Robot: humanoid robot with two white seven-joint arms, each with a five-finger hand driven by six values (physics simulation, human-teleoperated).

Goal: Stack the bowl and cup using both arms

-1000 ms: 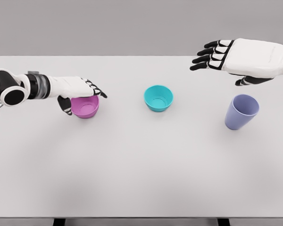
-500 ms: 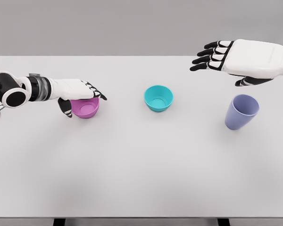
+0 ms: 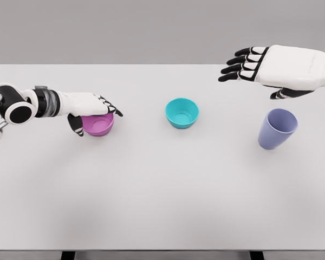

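A pink bowl [image 3: 99, 125] stands on the white table [image 3: 162, 184] at the left. My left hand [image 3: 92, 114] lies over it, fingers [image 3: 109, 105] across the far rim and the thumb against the near-left wall, not yet gripping it. A teal bowl [image 3: 182, 112] sits upright at the table's middle. A lilac cup [image 3: 278, 129] stands upright at the right. My right hand [image 3: 249, 67] hovers above and behind the cup, palm down, fingers [image 3: 235, 65] spread and pointing left, holding nothing.
The table's far edge runs just behind both hands, with a grey wall beyond. The front edge lies near the bottom of the picture, with dark legs below it.
The left forearm has shifted slightly and the thumb has settled lower against the pink bowl. The bowls, the cup and the right hand have stayed put.
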